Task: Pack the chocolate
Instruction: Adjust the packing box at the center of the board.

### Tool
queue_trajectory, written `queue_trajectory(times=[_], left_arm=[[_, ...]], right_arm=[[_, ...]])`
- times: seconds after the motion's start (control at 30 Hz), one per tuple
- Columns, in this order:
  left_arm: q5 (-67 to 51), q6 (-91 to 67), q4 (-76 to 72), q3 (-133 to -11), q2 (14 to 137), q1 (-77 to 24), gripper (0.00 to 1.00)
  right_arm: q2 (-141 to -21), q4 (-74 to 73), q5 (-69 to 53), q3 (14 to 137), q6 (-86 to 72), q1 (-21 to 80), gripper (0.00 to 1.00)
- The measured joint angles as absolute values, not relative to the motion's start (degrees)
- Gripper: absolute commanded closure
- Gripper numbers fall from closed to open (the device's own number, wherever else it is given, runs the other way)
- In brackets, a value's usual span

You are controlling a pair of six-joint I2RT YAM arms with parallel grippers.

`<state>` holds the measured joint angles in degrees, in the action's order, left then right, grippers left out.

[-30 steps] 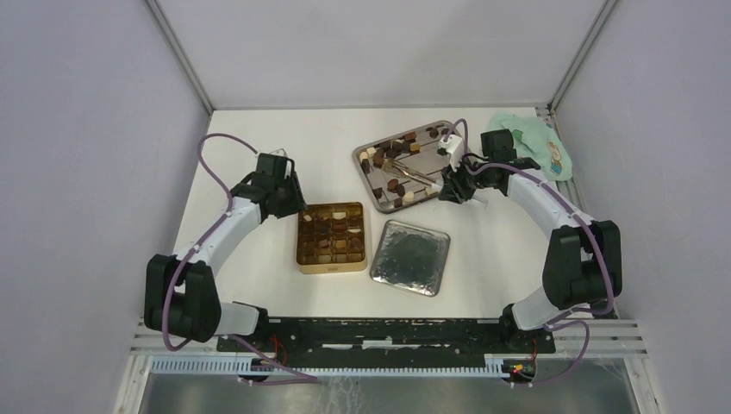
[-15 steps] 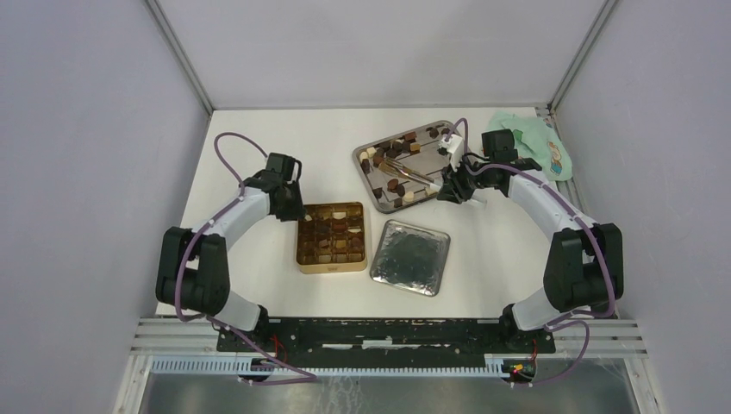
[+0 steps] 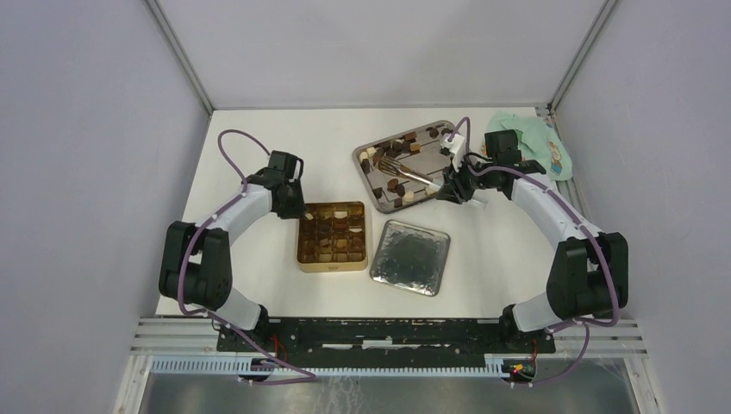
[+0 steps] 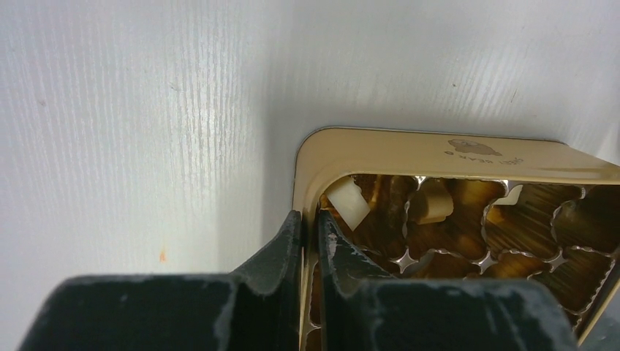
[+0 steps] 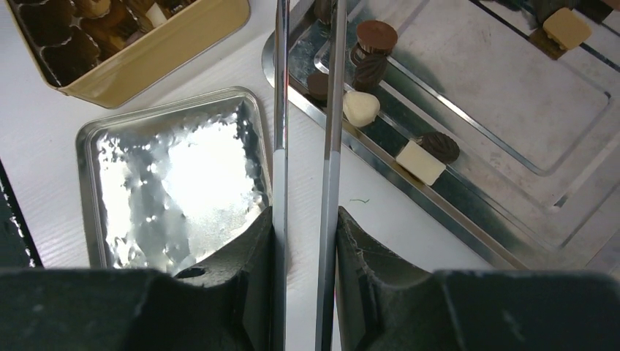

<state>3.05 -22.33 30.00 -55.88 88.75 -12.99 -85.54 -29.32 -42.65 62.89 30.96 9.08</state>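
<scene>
1. Your right tool (image 5: 307,234) is clenched on the long silver tongs (image 5: 281,110), one finger pressed against each blade. The blades run parallel with a gap between them.
2. Seen from above, the tongs reach left from that tool over the steel tray (image 3: 363,172) on the far right of the counter (image 3: 259,147). You cannot tell whether the tips hold a piece.
3. The chocolate (image 5: 361,107) lies scattered on the tray in dark brown, light brown and cream pieces. In the right wrist view, several sit along the tray's rim just beside the blades.
4. Your left tool (image 4: 307,227) is clamped on the far left corner of the gold tin (image 4: 409,150), with one finger outside the wall and one inside.
5. More chocolate fills some of the tin's gridded cells. A cream-white piece sits in the corner cell, just beside the inner finger.
6. A shallow silver pan (image 3: 410,257) rests just right of the tin and near the tray. A green cloth (image 3: 539,142) is bunched at the far right edge.
</scene>
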Motion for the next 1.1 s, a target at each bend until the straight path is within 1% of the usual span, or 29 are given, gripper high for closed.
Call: queue_trajectory(times=[0.13,0.37,0.53,0.9,1.1], left_arm=[[4.4,-22.1,29.3,-54.9,86.1,-13.5,0.98],[8.2,-21.3,22.1,-47.5,71.1,-15.5,0.98],[10.2,-20.2,17.0,-43.1,64.4,-17.3,0.98],[10.8,-19.3,13.0,-39.9,62.1,-18.1,0.98],[11.5,-19.6,12.6,-39.7,63.8,-18.1,0.98]], right_arm=[[-84.3,-29.5,-44.5,62.9,31.4,9.1,1.00],[-83.1,-31.0,-49.1,62.9,32.5,9.1,1.00],[-81.5,-32.4,-52.5,62.9,33.9,9.3,1.00],[-78.8,-36.1,-55.2,63.5,38.6,13.0,1.00],[-78.1,-37.7,-52.4,63.5,41.5,19.8,1.00]])
